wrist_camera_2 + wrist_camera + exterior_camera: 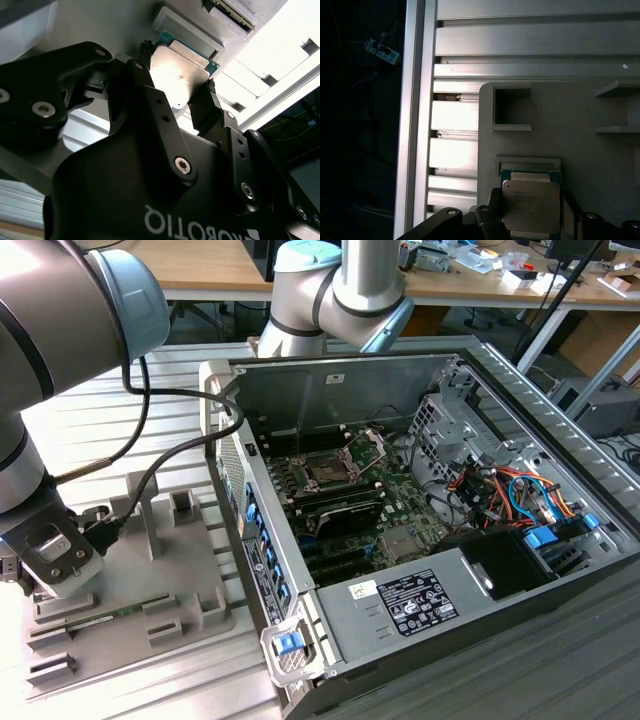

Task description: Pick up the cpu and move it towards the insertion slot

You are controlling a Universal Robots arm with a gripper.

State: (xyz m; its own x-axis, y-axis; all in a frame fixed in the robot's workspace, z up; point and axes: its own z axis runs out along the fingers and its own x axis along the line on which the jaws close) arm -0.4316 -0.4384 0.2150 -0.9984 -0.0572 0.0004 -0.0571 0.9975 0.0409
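1. Exterior view. Grey jointed robot arm bent low at the exterior view's left, wrist end down over a grey plastic tray with raised blocks. Tray laid flat on a slatted aluminium desk. Black cables looped along the arm toward the wrist.
2. Same view, to the exterior view's right of the tray: open metal computer case with a green circuit board lying flat inside. Insertion slot, a square dark socket with a silver metal frame and wire-like bracket, set in that board. Well apart from the arm's wrist, with the case wall between.
3. Second wrist view. Black two-fingered claw seen past its own body, fingers on either side of the cpu, a small flat square chip with a pale silvery metal top and a thin green rim. Fingers tight against two opposite edges, so clamped on the cpu. Raised grey frame of the tray just beyond the chip.
4. First wrist view. Same cpu held between the dark fingers, one edge lapping the low square rim of a tray recess. An open-sided square pocket of the tray near it. Bright desk slats running alongside the tray's edge. Cannot tell whether the chip is lifted clear of the tray or touching it.
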